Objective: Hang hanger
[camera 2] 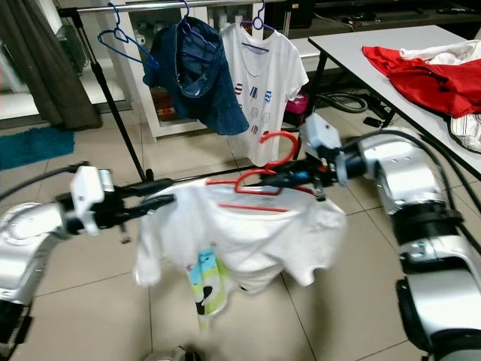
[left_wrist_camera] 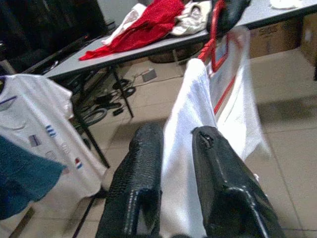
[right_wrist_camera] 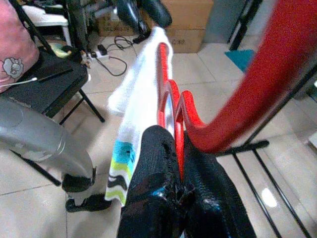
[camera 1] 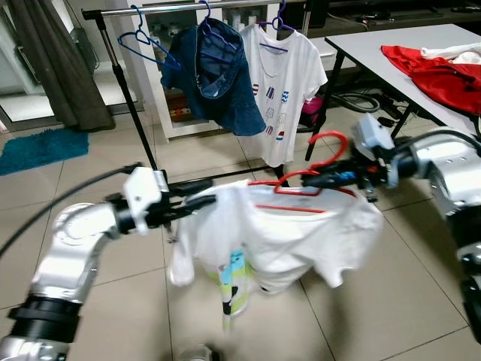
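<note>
Red hanger [camera 1: 301, 184] with white shirt [camera 1: 285, 233] above tiled floor [camera 1: 376, 301].

Shirt [camera 1: 278, 237] draped on hanger [camera 1: 301, 184] between left gripper [camera 1: 201, 194] and right gripper [camera 1: 319, 179], clothes rack [camera 1: 195, 7] behind (two garments and a bare hanger [camera 1: 139, 37] on it), table [camera 1: 398, 45] to the right bearing clothes.

Round grey object [camera 1: 197, 353] on floor tiles: cut by picture edge, unidentifiable. White draped T-shirt [camera 1: 282, 237]: sleeve motion-blurred, print indistinct.
</note>
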